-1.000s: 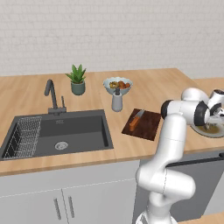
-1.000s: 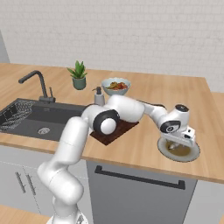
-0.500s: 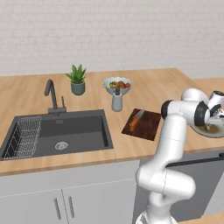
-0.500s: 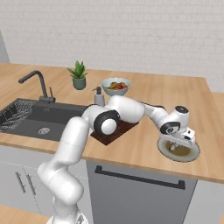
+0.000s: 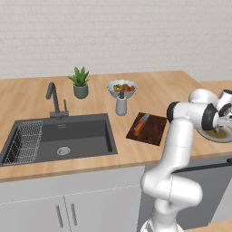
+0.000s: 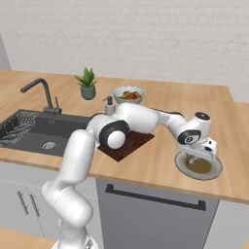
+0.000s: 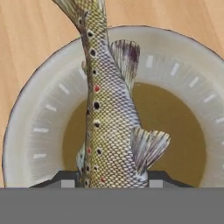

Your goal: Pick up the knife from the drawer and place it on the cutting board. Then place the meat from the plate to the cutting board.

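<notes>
The plate on the counter holds the meat, a spotted fish lying across its brownish centre. The gripper sits low over it, fingertips either side of the fish; whether they clamp it I cannot tell. The knife lies on the cutting board

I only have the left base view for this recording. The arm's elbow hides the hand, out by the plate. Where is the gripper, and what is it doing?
Observer: The gripper hangs low over the plate, by the right base view.
Operator: Is the meat still on the plate?
Observer: Yes. The hand view shows the meat, a speckled fish, lying across the plate's brown centre, running between the two finger tips.
Operator: Closed on it?
Observer: I cannot tell; just the tips show, one on each side of the fish.
</notes>
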Controlling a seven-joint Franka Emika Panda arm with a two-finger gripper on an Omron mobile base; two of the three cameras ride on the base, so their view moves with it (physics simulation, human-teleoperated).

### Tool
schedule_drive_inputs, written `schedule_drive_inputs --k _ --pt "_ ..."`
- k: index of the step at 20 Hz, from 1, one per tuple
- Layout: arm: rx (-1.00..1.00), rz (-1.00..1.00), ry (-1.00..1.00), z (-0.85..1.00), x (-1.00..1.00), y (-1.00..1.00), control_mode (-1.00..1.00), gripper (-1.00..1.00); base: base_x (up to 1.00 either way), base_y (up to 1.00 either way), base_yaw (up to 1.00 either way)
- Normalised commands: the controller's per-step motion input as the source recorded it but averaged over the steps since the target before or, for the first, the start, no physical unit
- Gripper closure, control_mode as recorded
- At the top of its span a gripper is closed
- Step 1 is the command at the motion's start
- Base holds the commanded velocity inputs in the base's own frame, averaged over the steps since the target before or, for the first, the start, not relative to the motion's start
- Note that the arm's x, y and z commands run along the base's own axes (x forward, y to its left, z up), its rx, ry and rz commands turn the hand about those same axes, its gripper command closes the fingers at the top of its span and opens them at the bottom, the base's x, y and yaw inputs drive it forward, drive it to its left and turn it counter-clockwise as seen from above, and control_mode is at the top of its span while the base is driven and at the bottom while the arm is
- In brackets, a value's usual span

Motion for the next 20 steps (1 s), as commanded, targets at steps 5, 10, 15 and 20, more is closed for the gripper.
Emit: schedule_drive_inputs --k 5,10,15,20 --pt "0.0 0.07 0.0 0.86 -0.58 0.7 -1.0 1.0 0.0 0.0 0.0" --pt "-0.04 0.04 0.03 0.46 -0.41 1.0 -1.0 1.0 0.0 0.0 0.0" --pt "-0.1 0.0 0.07 0.31 -0.22 1.0 -1.0 1.0 0.0 0.0 0.0" --pt "-0.09 0.0 0.09 0.29 -0.01 1.0 -1.0 1.0 0.0 0.0 0.0"
